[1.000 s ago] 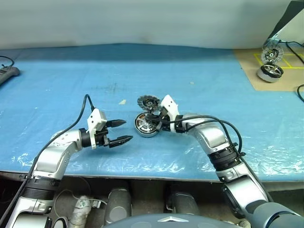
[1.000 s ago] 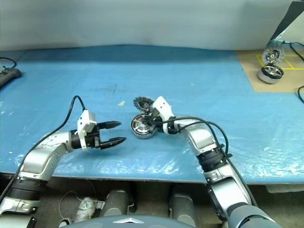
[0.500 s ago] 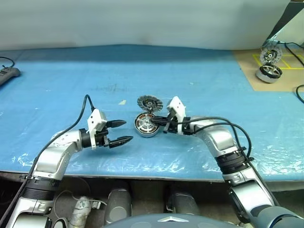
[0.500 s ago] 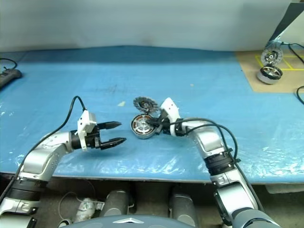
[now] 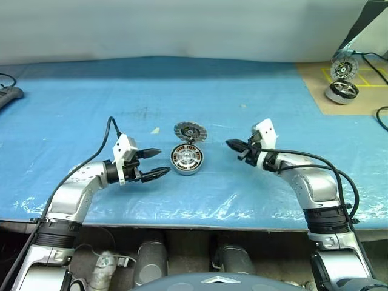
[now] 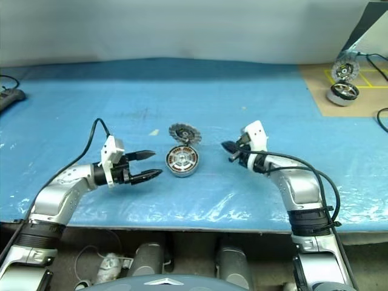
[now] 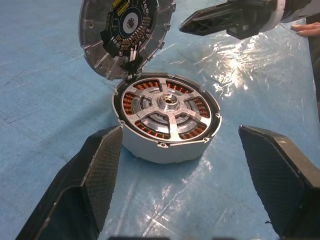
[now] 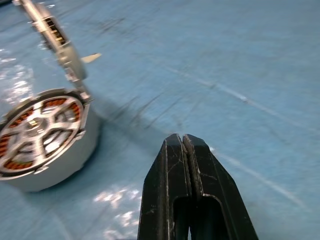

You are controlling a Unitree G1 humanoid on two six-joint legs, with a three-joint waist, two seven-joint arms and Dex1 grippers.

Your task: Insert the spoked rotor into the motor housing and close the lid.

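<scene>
Inside housing [image 7: 165, 145], spoked rotor [image 7: 169, 106] flat; lid [image 7: 125, 35] upright.

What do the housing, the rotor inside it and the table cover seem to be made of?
Housing: likely metal, matte pale grey wall.
Rotor: apparently bright machined metal spokes, copper-coloured windings showing between them.
Table cover: probably thin blue plastic film, given its wrinkles and glossy glare.

Setting: workshop or robotics lab bench.
Tabletop [image 5: 254, 97]: covered in blue plastic sheeting.
Work item: opened motor housing [image 5: 187, 159] with copper windings exposed.
Far corner: second motor unit [image 5: 341, 91] on brown board [image 5: 321, 91] with yellow tape marks.
</scene>
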